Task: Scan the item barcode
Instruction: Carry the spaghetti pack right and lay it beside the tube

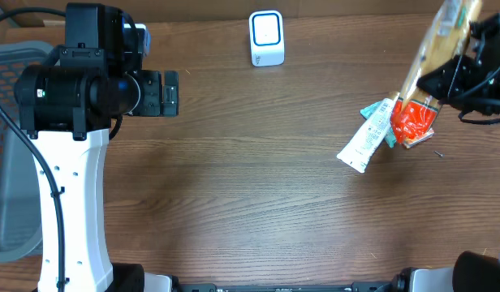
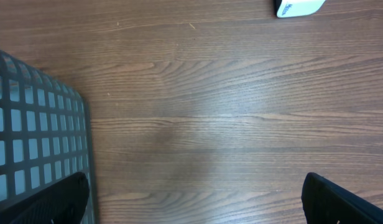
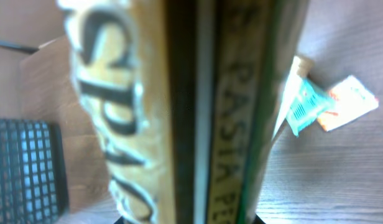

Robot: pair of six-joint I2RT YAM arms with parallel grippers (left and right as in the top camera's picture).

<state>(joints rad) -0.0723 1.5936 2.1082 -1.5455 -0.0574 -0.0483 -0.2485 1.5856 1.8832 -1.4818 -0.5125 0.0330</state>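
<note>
Looking down from overhead, the left gripper hangs over the left of the wooden tabletop, near a grey mesh basket. A white barcode scanner stands at the far edge, about centre. At the right edge, the right gripper has its jaws closed around a long pasta packet. The packet is tilted, and its lower end is red. The red end is held above a teal packet and a white tube.

From the left wrist, two black fingertips stand far apart at the bottom corners, jaws fully spread and holding nothing. The basket is at the left, and the scanner is at the top right.

From the right wrist, the blurred pasta packet fills the frame, lettered "PASTA". The teal packet shows a barcode behind it.
</note>
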